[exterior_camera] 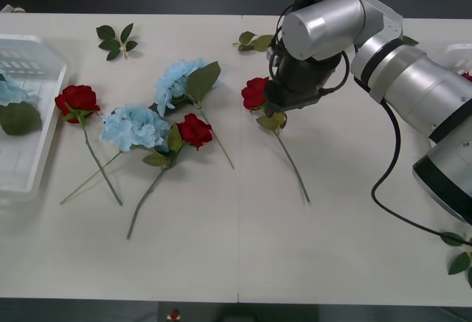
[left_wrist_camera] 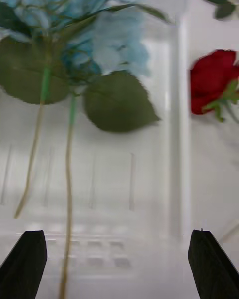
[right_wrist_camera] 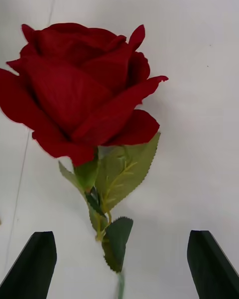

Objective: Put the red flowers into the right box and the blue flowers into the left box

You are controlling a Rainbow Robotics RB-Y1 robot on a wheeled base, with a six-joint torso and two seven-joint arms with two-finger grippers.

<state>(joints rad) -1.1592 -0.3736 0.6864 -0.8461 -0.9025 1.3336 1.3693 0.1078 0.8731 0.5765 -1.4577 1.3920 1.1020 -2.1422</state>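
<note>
Roses first: in the front view the right gripper (exterior_camera: 274, 107) hangs right over a red rose (exterior_camera: 255, 92) mid-table, probably because it's the nearest red one to the right side. Right wrist view has that rose's stem (right_wrist_camera: 119, 279) running between the wide-open fingers (right_wrist_camera: 30, 264), nothing touching yet. Left wrist view: the left gripper (left_wrist_camera: 117, 264), fingers also wide, sits over the left box (left_wrist_camera: 149, 189) with blue flowers (left_wrist_camera: 99, 40) inside, beyond the fingertips.
</note>
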